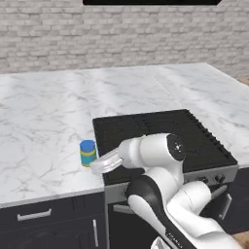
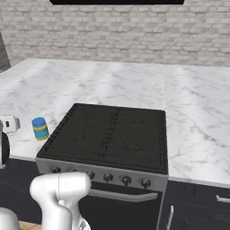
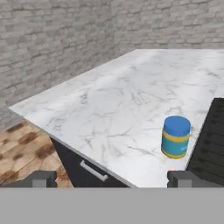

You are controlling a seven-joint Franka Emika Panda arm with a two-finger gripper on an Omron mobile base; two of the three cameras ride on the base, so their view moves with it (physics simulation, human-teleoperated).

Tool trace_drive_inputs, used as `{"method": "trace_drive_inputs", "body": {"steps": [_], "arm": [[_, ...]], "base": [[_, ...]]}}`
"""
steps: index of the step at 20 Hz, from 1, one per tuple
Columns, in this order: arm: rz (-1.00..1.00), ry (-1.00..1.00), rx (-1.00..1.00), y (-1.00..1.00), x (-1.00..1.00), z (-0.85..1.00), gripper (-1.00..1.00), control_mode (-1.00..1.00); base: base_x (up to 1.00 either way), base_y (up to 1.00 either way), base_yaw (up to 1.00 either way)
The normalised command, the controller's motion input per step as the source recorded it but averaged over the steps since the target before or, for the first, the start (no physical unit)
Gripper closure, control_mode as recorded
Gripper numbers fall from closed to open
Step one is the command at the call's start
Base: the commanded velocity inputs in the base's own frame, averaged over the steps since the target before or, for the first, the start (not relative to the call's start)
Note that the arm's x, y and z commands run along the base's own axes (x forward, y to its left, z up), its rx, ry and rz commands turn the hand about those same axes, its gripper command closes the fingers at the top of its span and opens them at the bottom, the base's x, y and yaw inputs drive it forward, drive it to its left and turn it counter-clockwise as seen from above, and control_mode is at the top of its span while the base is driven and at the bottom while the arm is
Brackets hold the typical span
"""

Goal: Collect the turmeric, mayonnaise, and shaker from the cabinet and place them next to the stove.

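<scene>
1. One jar of mayonnaise (image 1: 88, 152) stands upright on the marble counter (image 1: 44, 121), just beside the left edge of the stove (image 1: 160, 136) and near that stove's front corner.
2. Seen from my hand camera, the mayonnaise (image 3: 175, 137) shows a blue lid, a blue body and yellow bands, and it sits on bare marble close to the dark stove (image 3: 210, 144) grates without touching them.
3. My gripper (image 3: 111, 178) is spread wide and holds nothing; its two dark fingertips (image 3: 40, 178) stand far apart at the bottom of the hand view, with the jar beyond them and clear of both.
4. From the left base camera my white hand (image 1: 104, 163) hangs in front of the stove's left front corner, just right of the jar and apart from it.
5. From the right base camera the mayonnaise (image 2: 40, 128) again sits left of the stove (image 2: 112, 134), on the counter (image 2: 197, 112), which runs on past the stove's right side as well.
6. Above the stove, at the top edge of both base views, the dark underside of the cabinet (image 1: 151, 2) shows against the brick wall (image 1: 121, 34); I cannot tell what is inside it.
7. Below the counter left of the stove sits a dark drawer (image 1: 34, 214) with a silver handle.
</scene>
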Motion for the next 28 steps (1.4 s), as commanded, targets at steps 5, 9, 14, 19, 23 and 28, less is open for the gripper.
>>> {"method": "trace_drive_inputs", "body": {"steps": [5, 9, 14, 19, 23, 28], "arm": [[0.00, 0.00, 0.00, 0.00, 0.00, 0.00, -1.00, 1.00], [0.00, 0.00, 0.00, 0.00, 0.00, 0.00, -1.00, 1.00], [0.00, 0.00, 0.00, 0.00, 0.00, 0.00, -1.00, 1.00], [0.00, 0.00, 0.00, 0.00, 0.00, 0.00, -1.00, 1.00], [0.00, 0.00, 0.00, 0.00, 0.00, 0.00, -1.00, 1.00], [0.00, 0.00, 0.00, 0.00, 0.00, 0.00, -1.00, 1.00]], "base": [[-0.52, -0.27, -0.39], [-0.30, -0.29, -0.53], [-0.06, -0.42, -0.55], [0.00, -0.54, -0.59], [0.00, -0.72, -0.51], [0.00, -0.93, -0.46]]}}
